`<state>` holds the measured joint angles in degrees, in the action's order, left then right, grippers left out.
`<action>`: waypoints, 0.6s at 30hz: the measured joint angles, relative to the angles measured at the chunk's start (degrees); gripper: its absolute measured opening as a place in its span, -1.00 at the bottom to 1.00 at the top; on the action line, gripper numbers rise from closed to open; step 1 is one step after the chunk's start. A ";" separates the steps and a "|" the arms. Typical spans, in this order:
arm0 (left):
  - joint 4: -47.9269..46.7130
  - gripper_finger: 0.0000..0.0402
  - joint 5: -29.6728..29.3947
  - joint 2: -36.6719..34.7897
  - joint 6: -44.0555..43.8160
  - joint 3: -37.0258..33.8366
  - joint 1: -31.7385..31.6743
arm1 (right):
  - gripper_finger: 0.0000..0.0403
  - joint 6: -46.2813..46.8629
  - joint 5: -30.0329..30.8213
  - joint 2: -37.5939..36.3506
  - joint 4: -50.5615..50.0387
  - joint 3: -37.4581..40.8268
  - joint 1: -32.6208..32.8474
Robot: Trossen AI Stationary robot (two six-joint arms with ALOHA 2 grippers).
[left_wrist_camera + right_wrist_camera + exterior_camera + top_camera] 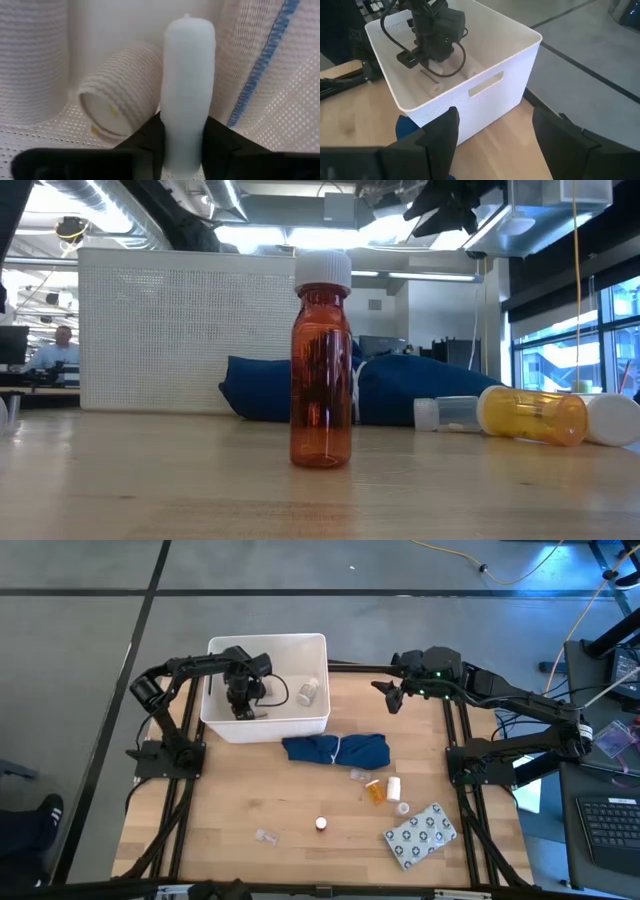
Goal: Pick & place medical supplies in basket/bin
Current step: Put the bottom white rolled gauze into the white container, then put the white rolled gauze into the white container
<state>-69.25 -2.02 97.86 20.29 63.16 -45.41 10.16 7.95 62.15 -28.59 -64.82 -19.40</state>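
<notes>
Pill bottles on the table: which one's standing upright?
The amber bottle with the white cap, alone near the table's front middle. The orange-yellow one lies on its side by the blue cloth, among smaller vials.

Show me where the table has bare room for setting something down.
Bare wood lies left of the small clear vial, below the white tub. Crowded: right of centre, around the blue cloth, orange bottle and blister pack.
</notes>
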 joint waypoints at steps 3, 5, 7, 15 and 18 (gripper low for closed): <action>0.38 -0.37 0.02 0.00 -0.02 -0.02 0.00 | 0.25 1.61 0.04 0.00 -1.15 0.00 -0.63; 0.36 -0.29 0.02 0.00 -0.02 0.00 0.00 | 0.25 3.35 0.12 0.00 -2.36 0.00 -1.33; 0.12 -0.22 0.04 0.00 -0.09 0.00 0.00 | 0.25 3.39 0.18 0.00 -3.93 0.00 -1.91; -9.58 -0.17 -3.93 -1.38 -2.21 2.57 -0.02 | 0.25 4.26 7.79 0.95 -7.83 0.01 -2.15; -11.91 -0.19 -4.44 -3.13 -3.03 5.60 -0.01 | 0.25 6.25 14.45 1.88 -8.67 0.01 -2.70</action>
<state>-81.16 -6.46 94.74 17.26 68.75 -45.42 16.41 22.40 64.03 -37.25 -64.81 -22.10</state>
